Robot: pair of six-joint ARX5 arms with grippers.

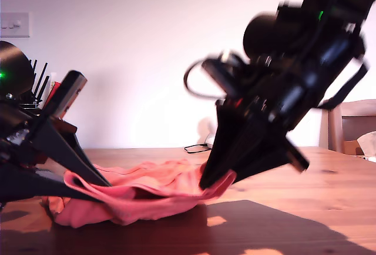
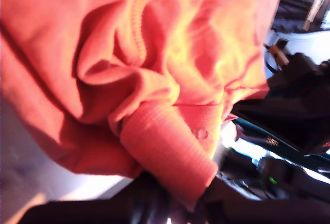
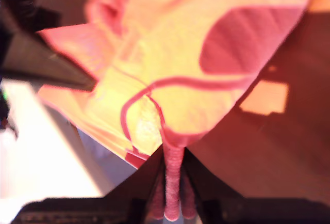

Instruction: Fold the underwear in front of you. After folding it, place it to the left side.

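- My first gripper (image 2: 180,199) is clamped on a thick ribbed band of the underwear (image 2: 154,53); the fold of band runs down between its dark fingers and bulges out just above them
- Past those fingers the coral-red cloth bunches in deep folds and fills nearly the whole first wrist view
- My second gripper (image 3: 172,164) is closed tight on a narrow stitched hem, which shows as a thin rolled strip squeezed between the jaws
- From that pinch the garment fans out wide away from my second gripper, sunlit, with a curved hem line crossing it and a shadow lying on its far part
- Beside the cloth, close to my second gripper, is the wooden table (image 3: 289,157), mostly in shadow with one bright patch
- The exterior view is blurred by motion, so the match is only likely: my second gripper seems to be the one reaching steeply down at the garment's end on the exterior view's right, my first gripper the low one at the bunched end on the exterior view's left
- Between the two grippers the underwear sags onto the table, its middle resting on the wood and both ends raised a little
- Behind the low arm stand black utensils (image 1: 38,81), well apart from the cloth
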